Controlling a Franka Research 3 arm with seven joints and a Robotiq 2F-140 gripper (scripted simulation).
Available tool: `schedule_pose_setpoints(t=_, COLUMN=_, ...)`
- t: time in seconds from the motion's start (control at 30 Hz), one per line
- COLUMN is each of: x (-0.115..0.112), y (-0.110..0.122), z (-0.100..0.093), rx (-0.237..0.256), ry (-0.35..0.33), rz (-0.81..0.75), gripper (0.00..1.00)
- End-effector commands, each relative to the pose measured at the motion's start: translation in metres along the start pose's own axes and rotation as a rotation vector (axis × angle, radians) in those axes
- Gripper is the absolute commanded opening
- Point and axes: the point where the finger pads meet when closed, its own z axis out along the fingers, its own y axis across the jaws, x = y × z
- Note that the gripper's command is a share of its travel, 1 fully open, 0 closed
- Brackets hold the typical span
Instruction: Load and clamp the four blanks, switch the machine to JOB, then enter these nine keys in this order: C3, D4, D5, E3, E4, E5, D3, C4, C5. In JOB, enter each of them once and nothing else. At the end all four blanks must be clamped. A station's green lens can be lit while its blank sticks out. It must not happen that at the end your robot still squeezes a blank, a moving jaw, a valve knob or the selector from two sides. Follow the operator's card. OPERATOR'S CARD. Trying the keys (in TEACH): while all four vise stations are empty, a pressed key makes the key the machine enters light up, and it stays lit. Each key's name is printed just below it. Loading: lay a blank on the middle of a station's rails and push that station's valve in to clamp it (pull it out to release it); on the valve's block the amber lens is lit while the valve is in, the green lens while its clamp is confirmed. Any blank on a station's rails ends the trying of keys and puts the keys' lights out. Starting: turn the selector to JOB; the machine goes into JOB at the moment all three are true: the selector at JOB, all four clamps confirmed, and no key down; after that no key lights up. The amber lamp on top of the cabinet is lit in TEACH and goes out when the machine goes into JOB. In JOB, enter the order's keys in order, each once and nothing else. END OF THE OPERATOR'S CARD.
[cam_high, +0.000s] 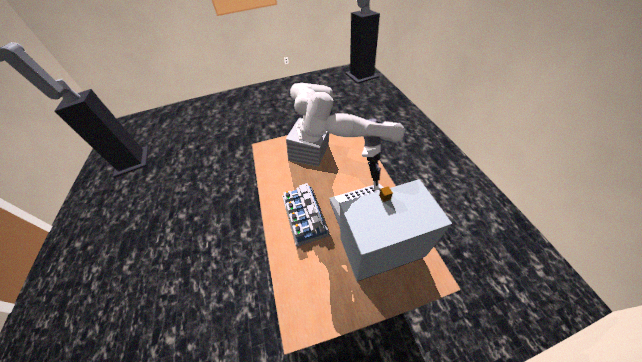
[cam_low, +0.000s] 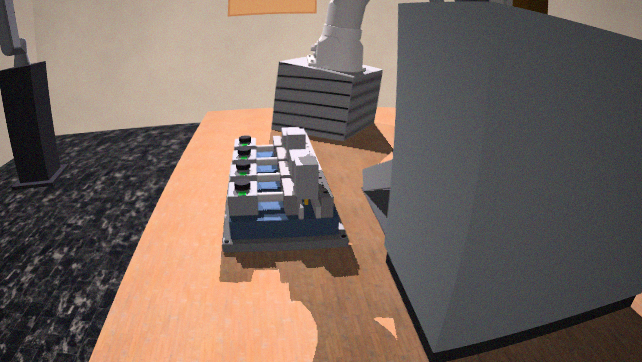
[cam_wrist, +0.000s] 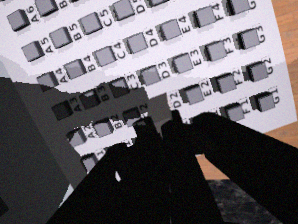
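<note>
Black two-finger gripper: is shut, holding nothing.
White key panel: lies at gripper's twelve o'clock, wrist view.

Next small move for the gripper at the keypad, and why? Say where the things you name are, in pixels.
I'd lift the shut gripper (cam_high: 376, 187) (cam_wrist: 163, 109) straight up before any sideways travel: its tips appear right by key D2, with C2 (cam_wrist: 131, 115) close beside, so sliding could press a stray key. Contact itself I can't tell.
</note>
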Motion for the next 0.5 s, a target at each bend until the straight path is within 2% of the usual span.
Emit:
schedule_pose_setpoints(t=0.0, x=0.012, y=-0.002, z=-0.001, rx=0.004, ry=0.000, rz=0.005, gripper=0.00)
schedule_pose_setpoints(t=0.17, x=0.026, y=-0.002, z=-0.001, rx=0.004, ry=0.000, rz=0.005, gripper=0.00)
schedule_pose_setpoints(t=0.47, x=0.027, y=-0.002, z=0.001, rx=0.004, ry=0.000, rz=0.005, gripper=0.00)
